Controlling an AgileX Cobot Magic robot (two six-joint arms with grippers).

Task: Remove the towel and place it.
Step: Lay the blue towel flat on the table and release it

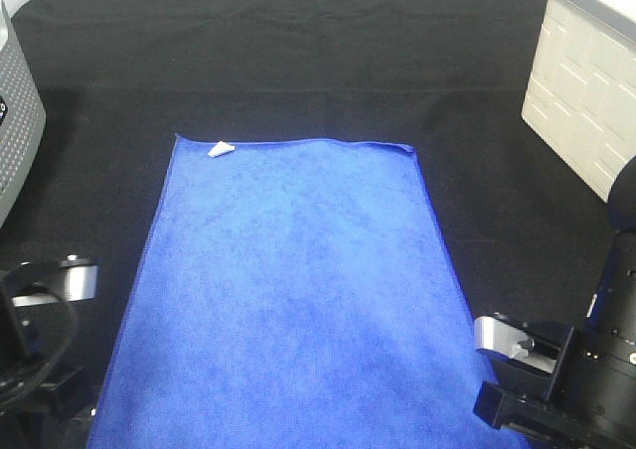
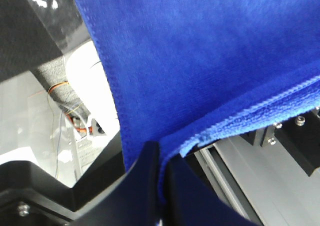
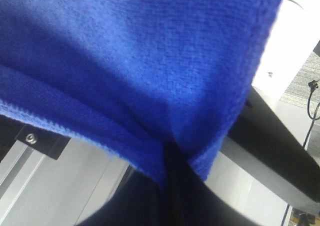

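Note:
The royal-blue towel (image 1: 293, 280) lies spread flat on the black table cloth, its white tag (image 1: 220, 150) at the far left corner. Its near edge hangs past the table front. In the left wrist view my left gripper (image 2: 161, 173) is shut on the towel's (image 2: 200, 61) near left corner. In the right wrist view my right gripper (image 3: 172, 158) is shut on the towel's (image 3: 125, 51) near right corner. In the high view both grippers' fingertips are below the frame; only the arm bodies show at the bottom corners.
A white box (image 1: 586, 81) stands at the far right of the table. A grey perforated bin (image 1: 15, 121) stands at the far left. Black cloth (image 1: 298, 62) covers the table behind the towel.

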